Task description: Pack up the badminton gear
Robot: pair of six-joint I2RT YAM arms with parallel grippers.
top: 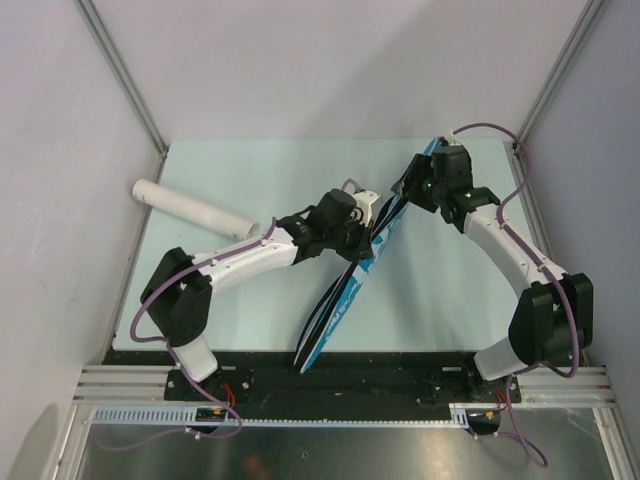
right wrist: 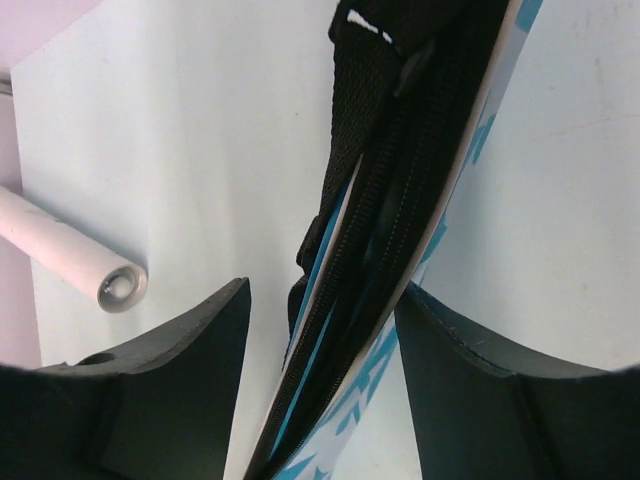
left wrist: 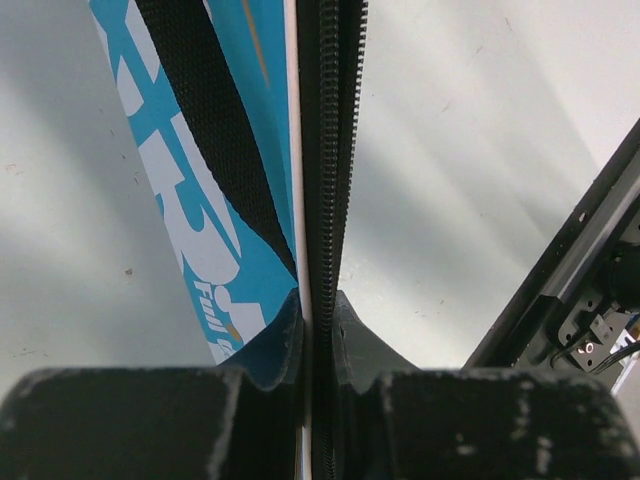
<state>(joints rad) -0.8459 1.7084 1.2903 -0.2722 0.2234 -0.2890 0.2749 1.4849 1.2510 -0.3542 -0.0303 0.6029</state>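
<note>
left jaws pinch bag (left wrist: 225,240), left arm (top: 250,255) extended | right jaws open astride it, right arm (top: 505,240) bent

The racket bag (top: 338,308) is bright turquoise blue with large white lettering (left wrist: 190,235). Its woven strap (left wrist: 200,100) and toothed zipper (left wrist: 332,150) are black, with a thin white piping (left wrist: 291,150) beside the zipper. The cardboard tube (top: 195,208), at ten o'clock, is plain white. The surface (top: 240,300) is pale mint green. The left hand (left wrist: 318,330) and right hand (right wrist: 320,350) are matte black. The arms (top: 245,258) are white and black, trailing purple cables (top: 488,127).
</note>
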